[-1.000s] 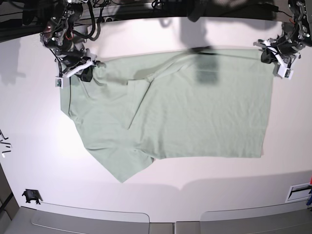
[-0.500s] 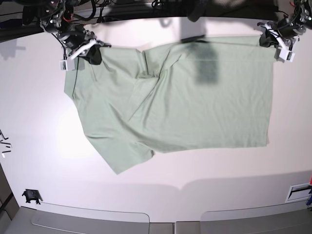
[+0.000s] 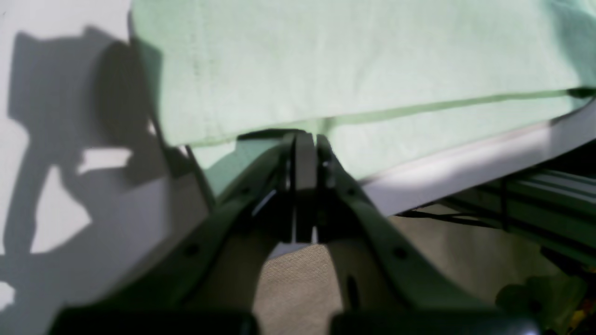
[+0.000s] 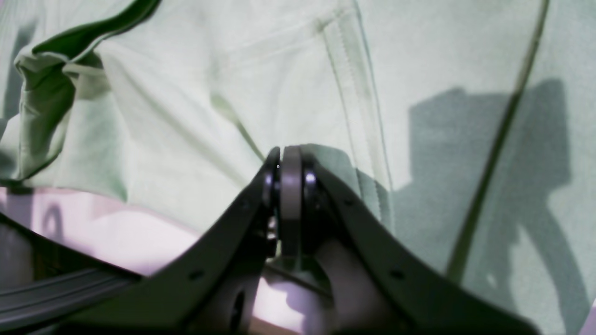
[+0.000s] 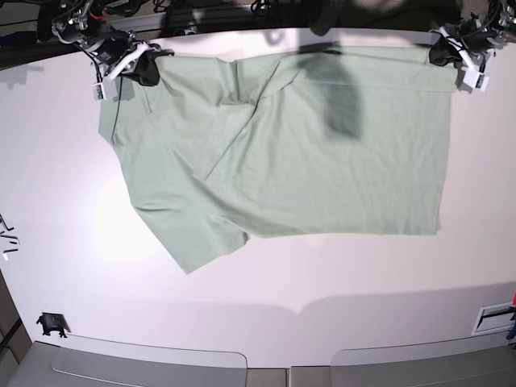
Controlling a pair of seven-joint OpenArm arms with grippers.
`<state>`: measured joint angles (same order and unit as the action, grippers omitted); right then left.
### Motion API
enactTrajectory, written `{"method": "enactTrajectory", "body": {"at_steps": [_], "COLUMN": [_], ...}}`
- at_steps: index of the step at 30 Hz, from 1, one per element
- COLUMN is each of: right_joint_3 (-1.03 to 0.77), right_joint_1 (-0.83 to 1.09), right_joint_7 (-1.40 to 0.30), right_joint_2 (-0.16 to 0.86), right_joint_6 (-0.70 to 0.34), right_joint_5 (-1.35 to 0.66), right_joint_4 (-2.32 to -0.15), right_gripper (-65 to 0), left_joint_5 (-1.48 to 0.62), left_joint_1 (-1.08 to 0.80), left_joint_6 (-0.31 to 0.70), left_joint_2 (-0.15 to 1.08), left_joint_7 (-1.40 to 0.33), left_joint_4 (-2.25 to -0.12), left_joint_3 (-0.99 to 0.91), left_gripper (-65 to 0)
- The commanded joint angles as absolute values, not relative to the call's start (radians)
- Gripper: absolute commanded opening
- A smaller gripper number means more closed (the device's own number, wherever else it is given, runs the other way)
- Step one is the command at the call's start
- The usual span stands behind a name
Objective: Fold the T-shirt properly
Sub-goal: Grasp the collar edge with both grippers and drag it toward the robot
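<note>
Both end effectors — left (image 5: 459, 60) and right (image 5: 133, 64) — are clamped on far corners of the pale sage-green soft-fabric T-shirt (image 5: 322, 153), likely to spread it flat on the white surface (image 5: 64, 201).

A white table (image 5: 339, 282) is filling most of the base view, with soft shadows lying across its near part. A small black clip (image 5: 52, 324) is sitting near the front left corner. 2 grey trays (image 5: 149, 363) are lying side by side along the front edge, their ends nearly meeting. A white slotted fitting (image 5: 493, 317) is showing at the right edge, with something red and blue just beside it. Small dark marks (image 5: 6, 239) are lying at the left edge. Dark cables (image 5: 266, 8) are hanging behind the far edge. Below the table's edge, in the left wrist view, a beige floor (image 3: 465, 251) and a metal rail (image 3: 535, 186) are showing.
</note>
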<state>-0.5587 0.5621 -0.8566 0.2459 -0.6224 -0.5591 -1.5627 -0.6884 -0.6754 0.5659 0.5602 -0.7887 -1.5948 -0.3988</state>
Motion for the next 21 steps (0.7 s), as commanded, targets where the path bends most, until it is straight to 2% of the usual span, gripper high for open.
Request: {"method": "enactTrajectory", "body": {"at_steps": [1,6,15,21], "right_joint_3": [-0.565,-0.574,-0.694,-0.723], "right_joint_1": [0.585,0.585,0.585,0.584], "right_joint_7": [-0.979,-1.007,-1.013,-1.028], "right_joint_2": [0.261,0.283,0.286,0.286], "right_joint_6": [-0.567,-0.561,-0.561,-0.562], "right_joint_5": [-0.423,-0.423,-0.437,-0.586], "right_joint_4": [-1.550,-1.550,-1.550,-1.550], "right_gripper": [-65.0,-65.0,-65.0,-65.0], "left_joint_5": [-0.595,-0.594,-0.595,-0.596], "left_joint_1": [-0.701,-0.701,-0.702,-0.701], "left_joint_6": [0.545,0.545,0.545,0.545], "left_joint_2": [0.566,0.569,0.572,0.571], "left_joint_7": [-0.905,-0.910,-0.932,-0.916], "left_joint_4": [-1.584,-1.584,-1.584,-1.584], "left_joint_3": [-0.393,-0.394,-0.394,-0.394], "left_gripper": [-65.0,-65.0,-65.0,-65.0]}}
